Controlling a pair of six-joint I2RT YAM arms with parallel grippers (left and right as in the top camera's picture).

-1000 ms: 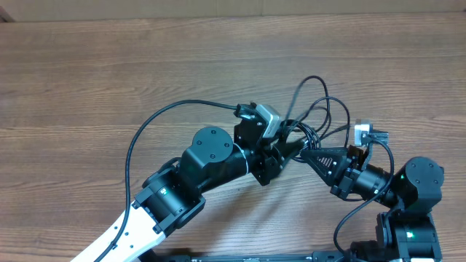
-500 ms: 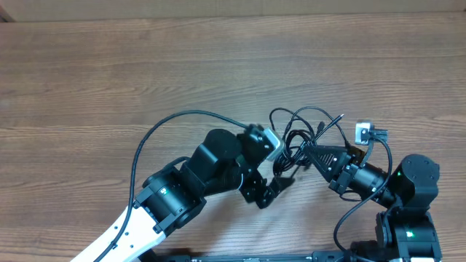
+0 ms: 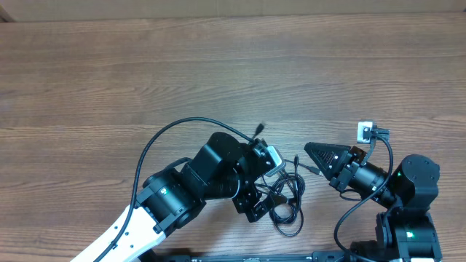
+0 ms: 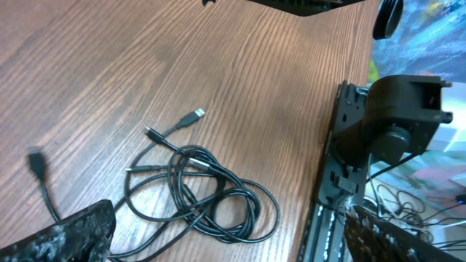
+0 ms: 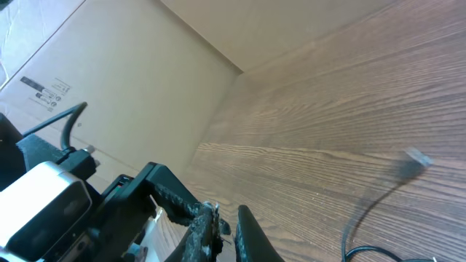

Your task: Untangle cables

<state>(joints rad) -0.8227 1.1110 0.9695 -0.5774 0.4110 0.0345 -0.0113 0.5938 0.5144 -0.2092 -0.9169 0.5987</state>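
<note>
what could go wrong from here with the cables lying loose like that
1. The thin black cables lie in overlapping loops by the wide-open left pincer; closing there may grab several strands and tighten the tangle.
2. The loops lie close to the edge of the brown wooden table; a drag that way may pull them off.
3. The shut right pincer holds nothing, so a one-armed pull would likely drag the whole bunch.

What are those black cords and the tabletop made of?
The cables: black rubbery or plastic sheathing, slightly glossy and bending in soft loops; one plug tip looks silvery metal. The table: brown wood grain, matte, possibly laminate rather than solid wood.
</note>
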